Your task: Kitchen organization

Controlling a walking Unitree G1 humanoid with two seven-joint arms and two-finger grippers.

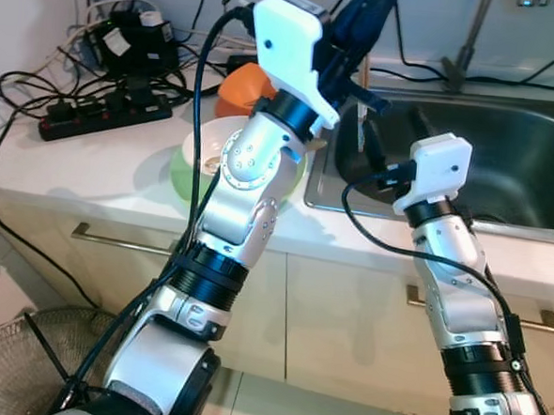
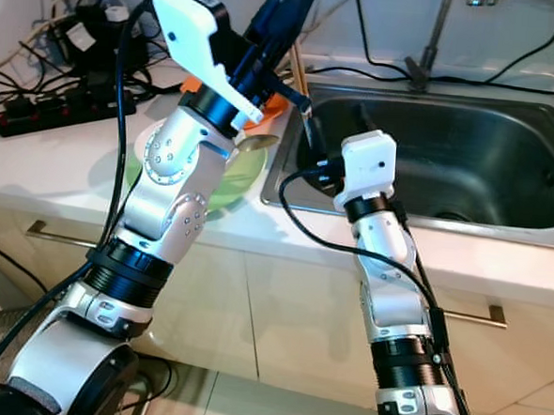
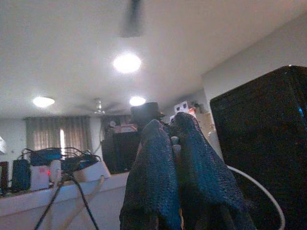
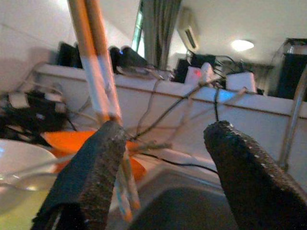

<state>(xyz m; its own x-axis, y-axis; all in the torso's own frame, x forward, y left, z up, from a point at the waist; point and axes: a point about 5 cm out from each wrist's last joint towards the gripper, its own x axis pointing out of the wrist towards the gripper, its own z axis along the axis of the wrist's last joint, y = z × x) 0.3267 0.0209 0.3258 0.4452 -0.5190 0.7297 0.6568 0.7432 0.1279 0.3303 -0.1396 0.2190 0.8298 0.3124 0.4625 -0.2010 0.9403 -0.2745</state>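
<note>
Beside steel sink [image 1: 506,156], cable-strewn white counter [image 1: 91,173]

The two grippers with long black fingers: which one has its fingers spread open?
The right gripper, beside the steel sink, is open, a wide gap between its fingers. The left gripper, raised over the counter, has its fingers pressed together.

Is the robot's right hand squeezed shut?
No, the right hand is open, with a wide gap between its two black fingers.

Head cams look down on sink [image 1: 506,156]; wrist cams up, toward ceiling.
</note>
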